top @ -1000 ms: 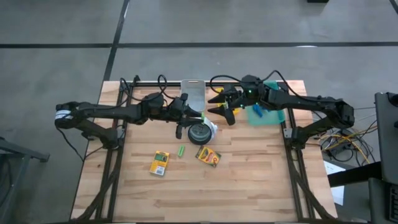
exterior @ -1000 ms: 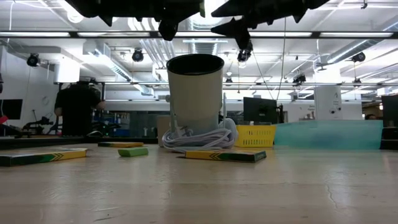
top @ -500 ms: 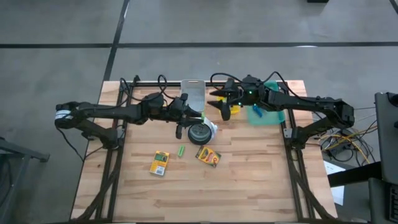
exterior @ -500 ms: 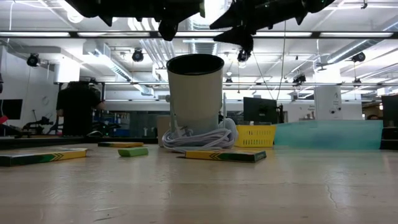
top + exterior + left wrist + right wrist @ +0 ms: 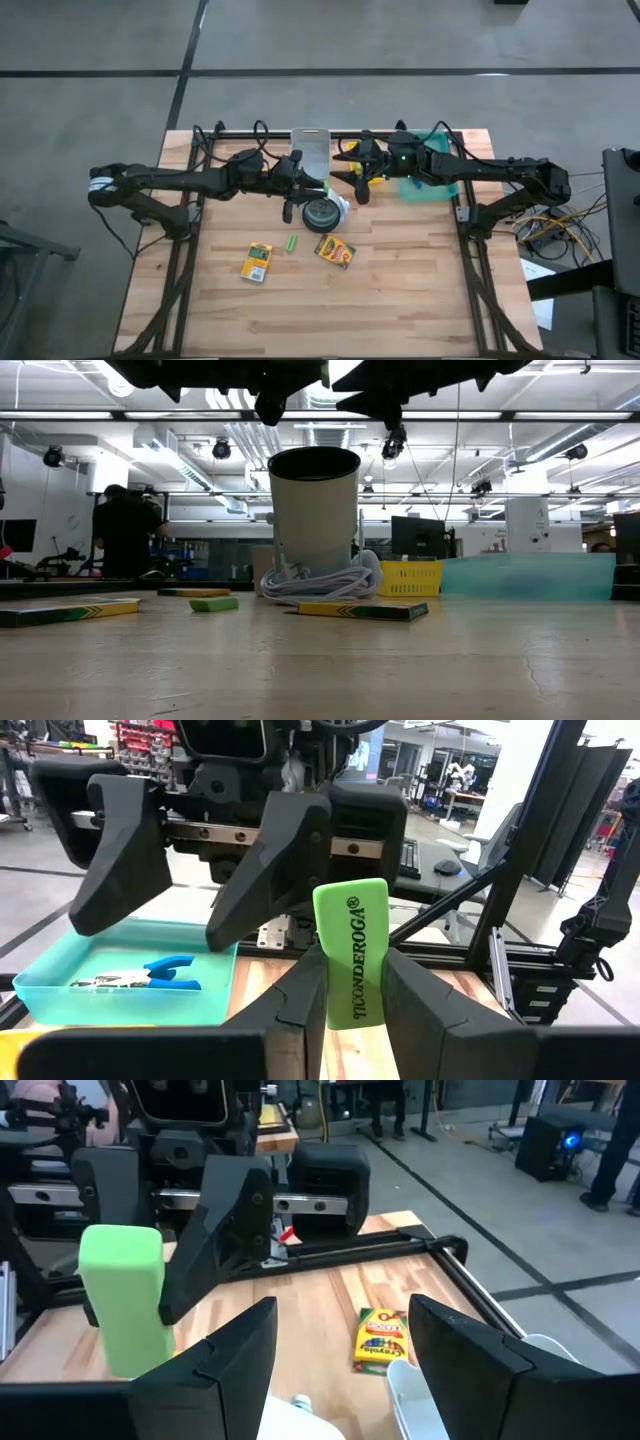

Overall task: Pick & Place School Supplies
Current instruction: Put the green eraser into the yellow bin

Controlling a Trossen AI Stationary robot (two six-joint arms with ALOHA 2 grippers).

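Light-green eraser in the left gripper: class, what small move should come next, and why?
Probably the right gripper should ease forward until its open fingers straddle the free end of the light-green rectangular eraser. The left gripper is shut on that eraser and faces the right gripper, with a gap between them.

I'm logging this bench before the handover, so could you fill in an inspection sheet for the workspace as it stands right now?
Surface: wooden table, bare toward the front.
Job's things: three crayon boxes and a green stick lying flat; blue-handled tool in the teal tray; yellow basket beside it.
Clutter: white cup upright, ringed by a coiled white cord.
Grippers: left gripper shut on a green eraser, above the cup; right gripper open, empty, facing it.
Cables: black leads along the back rail; loose wires off the right edge.
Surroundings: a person standing in the workshop behind.
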